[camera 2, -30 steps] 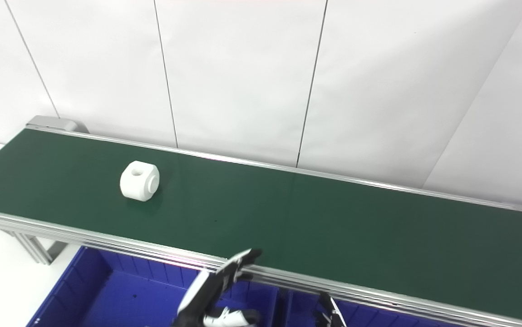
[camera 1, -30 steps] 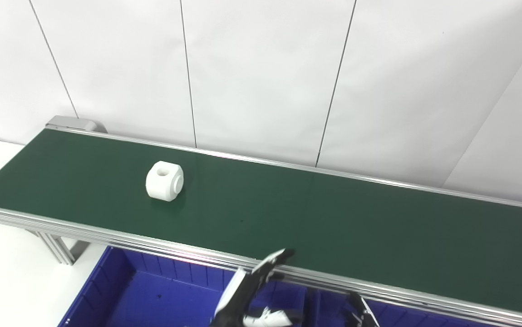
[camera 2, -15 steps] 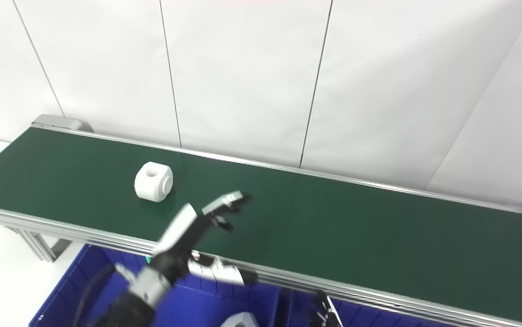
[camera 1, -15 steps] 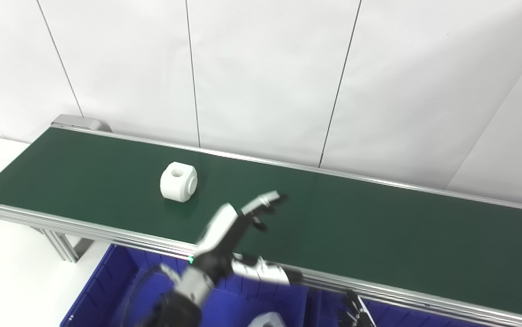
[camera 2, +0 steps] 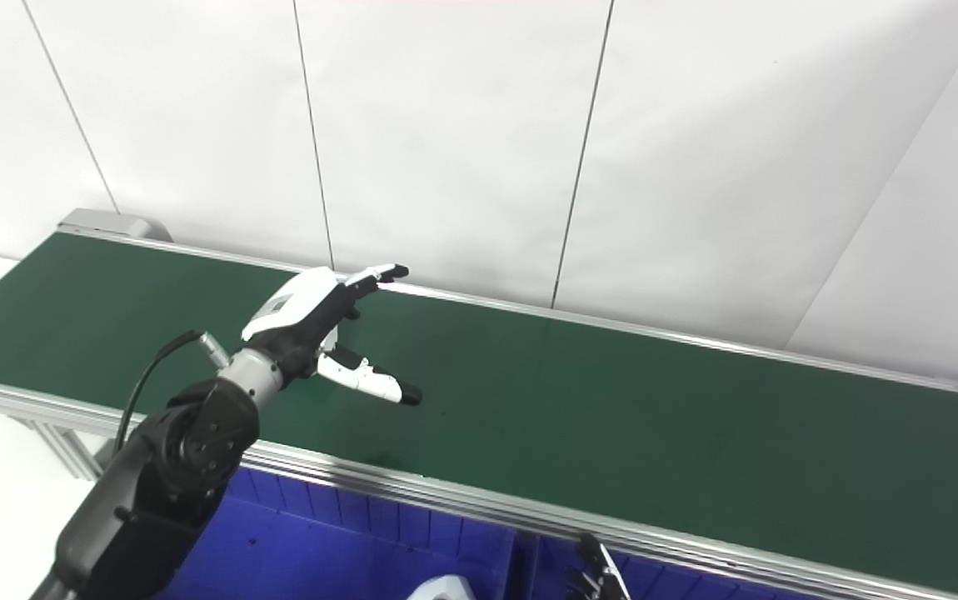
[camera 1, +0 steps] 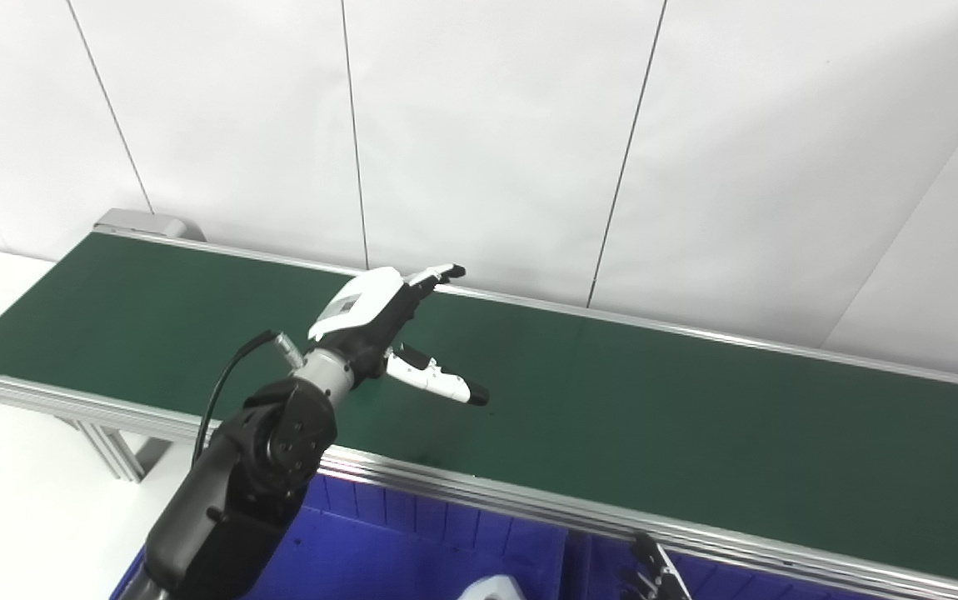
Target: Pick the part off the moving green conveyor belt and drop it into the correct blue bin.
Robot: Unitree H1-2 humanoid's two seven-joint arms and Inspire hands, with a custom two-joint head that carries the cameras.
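White wall panels with thin dark seams fill the upper half of the frame, behind a long green conveyor belt (camera 1: pixel 696 417).

Nearest, at the bottom edge, the blue bin (camera 1: pixel 412 550) shows its ribbed wall, and a pale object (camera 1: pixel 491 589) lies in it, only partly visible. The right hand (camera 1: pixel 654 575) shows just its dark fingertips at the bottom right, so I cannot tell if it is spread or closed.

Farther, left of centre, the left hand (camera 1: pixel 375 321) is above the belt with fingers and thumb spread wide, holding nothing. The part is not visible; it is probably hidden behind this hand, a little of white shows there in the right eye view.

I judge such a part to be stiff, light and smooth plastic, so a grip across its two opposite sides should hold it.
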